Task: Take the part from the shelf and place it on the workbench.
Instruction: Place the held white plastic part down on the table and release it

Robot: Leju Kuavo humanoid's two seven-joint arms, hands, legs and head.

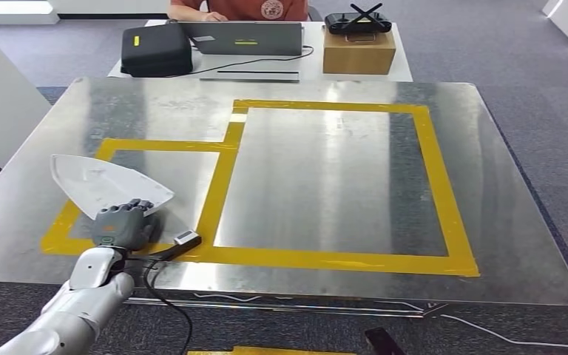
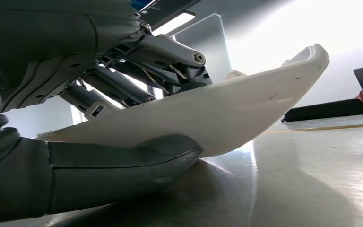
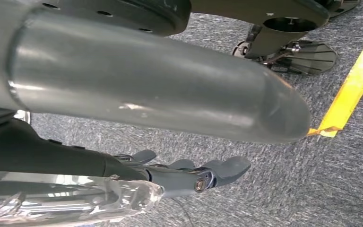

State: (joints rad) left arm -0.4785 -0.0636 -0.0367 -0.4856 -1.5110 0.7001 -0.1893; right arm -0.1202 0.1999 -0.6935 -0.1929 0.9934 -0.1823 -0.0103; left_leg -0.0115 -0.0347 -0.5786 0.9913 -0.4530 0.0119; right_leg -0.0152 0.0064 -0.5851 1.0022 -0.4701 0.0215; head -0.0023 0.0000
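Observation:
The part (image 1: pixel 103 181) is a flat white plastic shell, pointed at one end. My left hand (image 1: pixel 123 224) grips it by its near edge over the front left of the metal workbench (image 1: pixel 325 185), inside the small yellow-taped rectangle. Close up, the left wrist view has the part (image 2: pixel 227 113) clamped between the thumb (image 2: pixel 123 165) below and the fingers (image 2: pixel 170 61) above, its lower edge at or just above the bench top. My right hand (image 3: pixel 194 172) hangs over grey carpet with its fingers apart and nothing in them.
Yellow tape (image 1: pixel 436 177) outlines a large rectangle on the bench's right. Behind the bench a person (image 1: pixel 237 9) sits at a white table with a laptop (image 1: pixel 248 38), a black case (image 1: pixel 155 50) and a cardboard box (image 1: pixel 359 50). A cable (image 1: pixel 166 303) hangs at the bench's front edge.

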